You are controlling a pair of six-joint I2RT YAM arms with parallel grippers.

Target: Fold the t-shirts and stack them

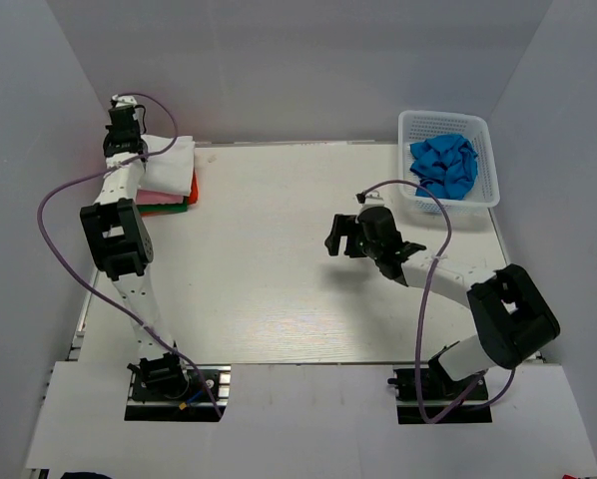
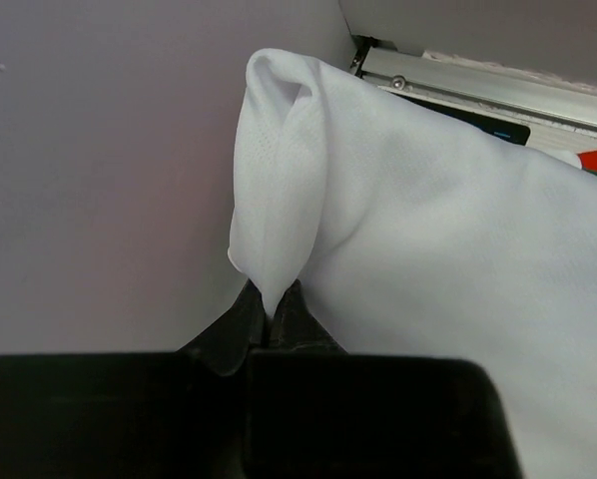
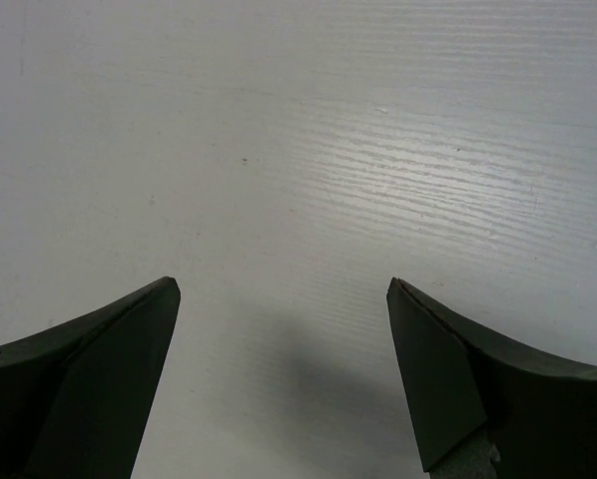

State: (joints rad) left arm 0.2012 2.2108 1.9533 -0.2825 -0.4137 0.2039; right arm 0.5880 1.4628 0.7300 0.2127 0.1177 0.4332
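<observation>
Clamps left gripper (image 2: pixel 271 311) tight on a white shirt (image 2: pixel 428 249) fold, atop the stack (image 1: pixel 167 203) at the far-left table (image 1: pixel 279 269) corner. Spreads right gripper (image 3: pixel 284 294) wide, empty, above the table. Shows blue shirt (image 1: pixel 444 166) in basket (image 1: pixel 489 190).

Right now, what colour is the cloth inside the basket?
Bright blue; the cloth shows best in the top external view.

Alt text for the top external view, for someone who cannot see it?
The left end effector pinches a white t-shirt lying on a coloured stack at the far left of the table. The right end effector hangs open mid-table; a basket at far right holds a crumpled blue t-shirt.
</observation>
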